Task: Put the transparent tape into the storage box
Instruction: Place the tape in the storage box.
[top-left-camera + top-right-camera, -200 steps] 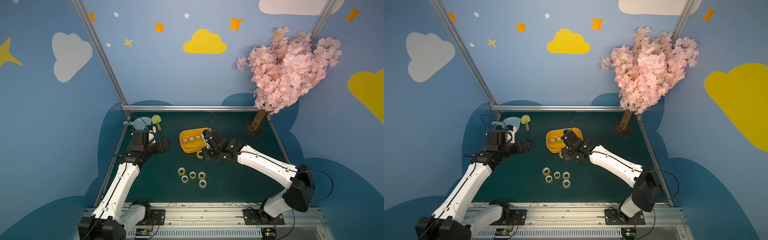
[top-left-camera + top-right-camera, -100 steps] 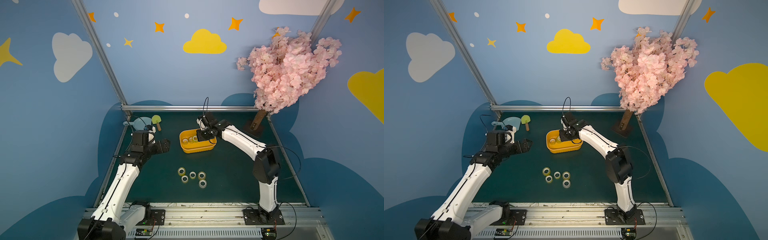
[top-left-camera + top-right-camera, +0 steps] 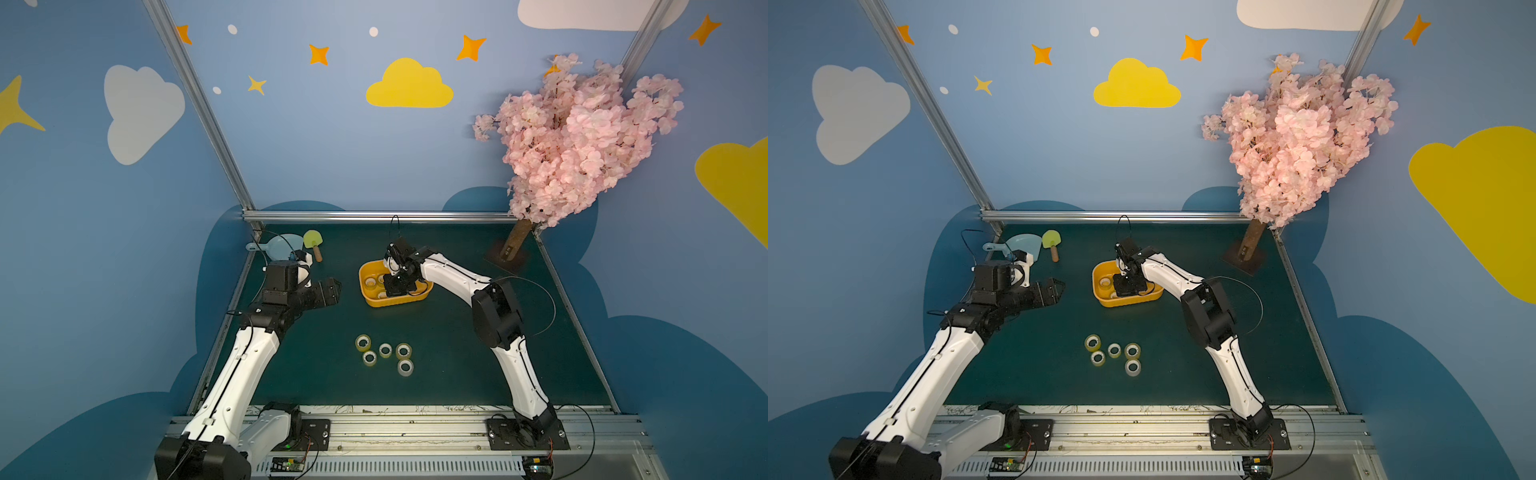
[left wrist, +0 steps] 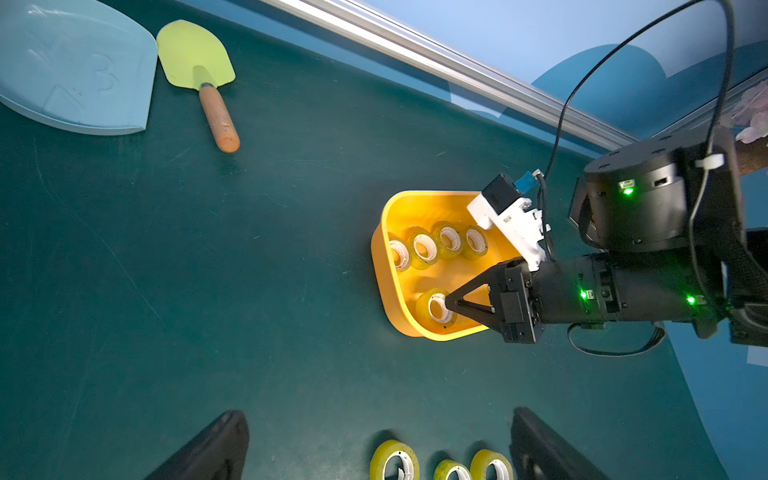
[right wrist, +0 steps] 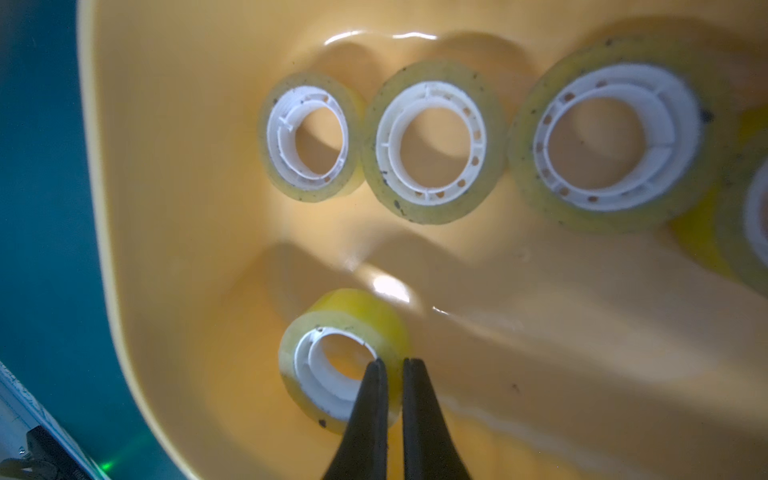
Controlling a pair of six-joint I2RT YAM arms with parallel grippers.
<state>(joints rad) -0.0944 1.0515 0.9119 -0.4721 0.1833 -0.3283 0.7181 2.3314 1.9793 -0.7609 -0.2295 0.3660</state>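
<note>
lower centre of the right wrist view: right gripper [image 5: 392, 365] pressed together on the wall of a transparent tape roll [image 5: 357, 309], one finger inside the white core, the other outside. held roll tilted, inside the storage box [image 5: 96, 208], close to its rounded corner; resting on the floor or lifted, cannot tell. across the upper part of that view, four more rolls [image 5: 432, 141] in a row along the far wall, lying flat, the rightmost cut off by the frame edge. in both top views, box just above centre on the green mat [image 3: 457, 365], five loose rolls [image 3: 385, 350] clustered below centre, well apart from it. left of centre, left gripper [image 3: 330, 291] spread wide, holding nothing, hovering off the mat. upper left of the left wrist view: pale blue dustpan [image 4: 75, 70] just beside a green shovel [image 4: 195, 54].
</note>
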